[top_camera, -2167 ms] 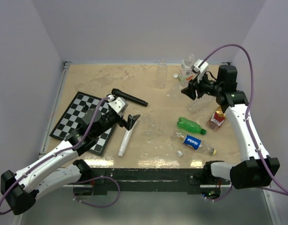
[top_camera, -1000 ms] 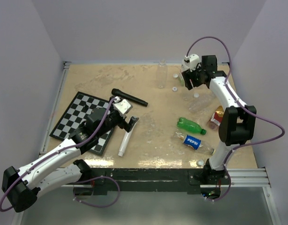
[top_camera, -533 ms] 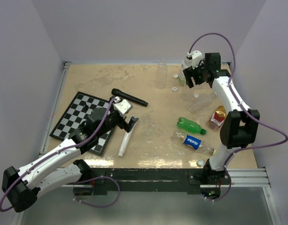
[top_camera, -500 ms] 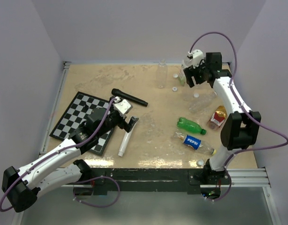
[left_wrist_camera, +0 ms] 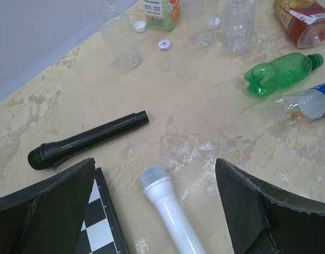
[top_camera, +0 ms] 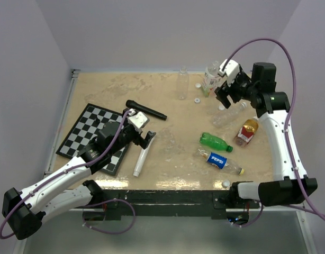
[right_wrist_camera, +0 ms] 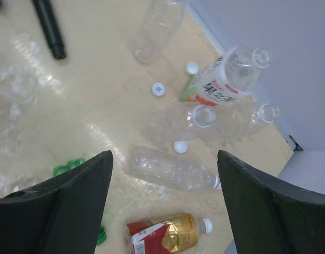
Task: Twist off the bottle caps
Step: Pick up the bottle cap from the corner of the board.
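Loose white bottle caps lie near the back: one [right_wrist_camera: 191, 67] beside the labelled bottle [right_wrist_camera: 226, 79], one [right_wrist_camera: 159, 89] on the bare table, and one [right_wrist_camera: 180, 146] below two open clear bottles [right_wrist_camera: 178, 121]. A clear bottle [right_wrist_camera: 173, 169] lies on its side with its cap [right_wrist_camera: 215, 182] on. The red-gold bottle [right_wrist_camera: 162, 238] also wears a white cap [right_wrist_camera: 205, 226]. My right gripper [right_wrist_camera: 165, 159] hangs open above the lying clear bottle, holding nothing. My left gripper [left_wrist_camera: 154, 164] stands open over the white microphone [left_wrist_camera: 168, 211], far from the bottles.
A black microphone [top_camera: 146, 110] and a chessboard [top_camera: 86, 129] lie on the left. A green bottle [top_camera: 214, 142] and a Pepsi bottle [top_camera: 220, 160] lie at the front right, with a white cap [top_camera: 226, 183] at the table's near edge. Another clear bottle [top_camera: 182, 84] stands at the back.
My right gripper has drawn back to the right, away from the labelled bottle, and its jaws have widened. The left arm has dipped slightly.
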`<action>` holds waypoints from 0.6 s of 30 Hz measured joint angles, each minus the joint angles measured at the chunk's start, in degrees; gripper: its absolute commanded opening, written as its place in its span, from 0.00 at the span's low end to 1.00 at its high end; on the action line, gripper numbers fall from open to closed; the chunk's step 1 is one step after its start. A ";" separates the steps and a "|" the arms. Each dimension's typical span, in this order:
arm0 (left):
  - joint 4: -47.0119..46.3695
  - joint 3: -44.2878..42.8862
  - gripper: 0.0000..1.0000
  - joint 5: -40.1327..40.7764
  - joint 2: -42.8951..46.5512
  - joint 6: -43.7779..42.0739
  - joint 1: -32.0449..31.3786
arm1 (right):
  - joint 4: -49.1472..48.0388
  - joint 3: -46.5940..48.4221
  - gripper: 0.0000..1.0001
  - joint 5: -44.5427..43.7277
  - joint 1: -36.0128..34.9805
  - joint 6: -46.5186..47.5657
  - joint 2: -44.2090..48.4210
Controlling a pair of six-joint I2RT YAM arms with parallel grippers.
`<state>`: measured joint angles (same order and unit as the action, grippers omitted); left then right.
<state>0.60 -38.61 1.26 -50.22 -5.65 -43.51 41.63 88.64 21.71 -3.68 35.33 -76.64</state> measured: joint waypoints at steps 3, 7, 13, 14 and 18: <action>0.04 0.00 1.00 0.76 0.07 -0.02 0.00 | 5.57 -2.36 0.82 5.86 0.00 8.07 3.61; 0.39 0.00 1.00 2.12 0.52 -0.13 0.20 | 15.02 -8.74 0.82 13.49 -0.07 22.88 6.97; 0.48 0.00 1.00 3.32 0.70 -0.50 0.79 | 25.64 -18.25 0.79 19.08 -1.07 40.41 9.18; 0.46 0.00 1.00 3.45 0.70 -0.61 0.85 | 26.36 -19.80 0.77 19.23 -1.84 42.32 9.90; 0.48 0.00 1.00 3.58 0.63 -1.03 1.14 | 28.20 -25.31 0.65 19.23 -6.91 47.01 13.07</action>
<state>1.08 -38.61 4.84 -49.58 -6.68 -42.37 69.82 63.33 40.95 -10.59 82.35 -63.57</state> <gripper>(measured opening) 0.997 0.716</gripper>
